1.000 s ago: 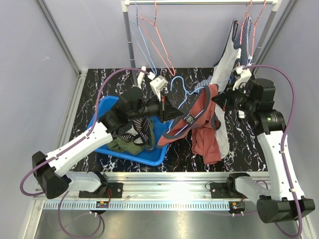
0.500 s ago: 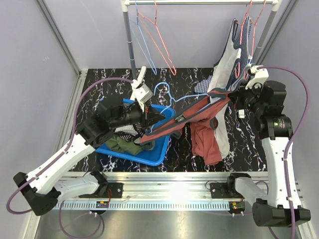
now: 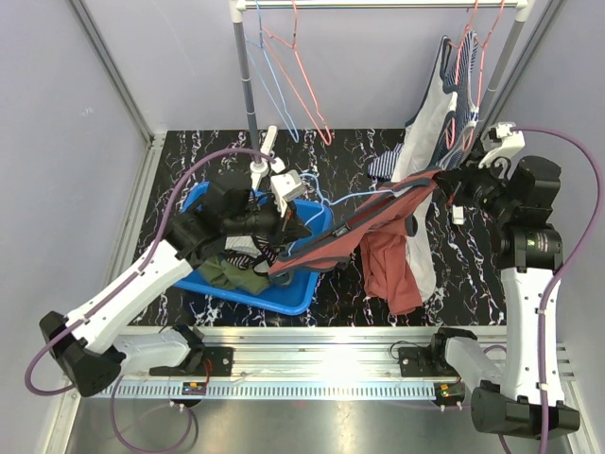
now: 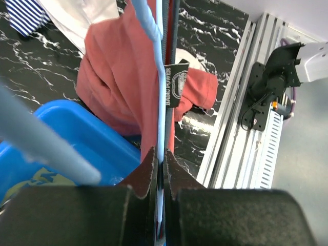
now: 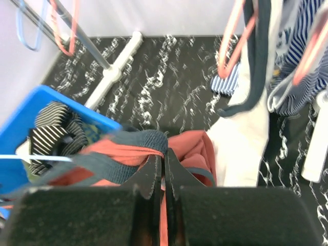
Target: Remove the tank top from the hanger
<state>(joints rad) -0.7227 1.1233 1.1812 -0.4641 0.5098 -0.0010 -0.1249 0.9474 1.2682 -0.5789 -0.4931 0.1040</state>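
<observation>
The red tank top (image 3: 389,265) with dark trim is stretched between my two grippers, and its body hangs down to the table. The light blue wire hanger (image 3: 326,196) runs through its strap. My left gripper (image 3: 295,230) is shut on the hanger wire over the blue bin; in the left wrist view (image 4: 160,154) the wire (image 4: 155,46) runs out between the fingertips, beside the tank top (image 4: 113,77). My right gripper (image 3: 452,183) is shut on the tank top's upper edge; the right wrist view (image 5: 164,155) shows red cloth (image 5: 192,146) and the dark strap (image 5: 138,141) pinched there.
A blue bin (image 3: 295,299) with folded clothes stands at the left. A clothes rail at the back holds bare red and blue hangers (image 3: 288,66), with white and striped garments (image 3: 433,109) close behind my right gripper. A metal rail runs along the table's front edge.
My left gripper pulled the hanger left over the bin, and my right gripper moved right and back. The tank top is now stretched taut between them.
</observation>
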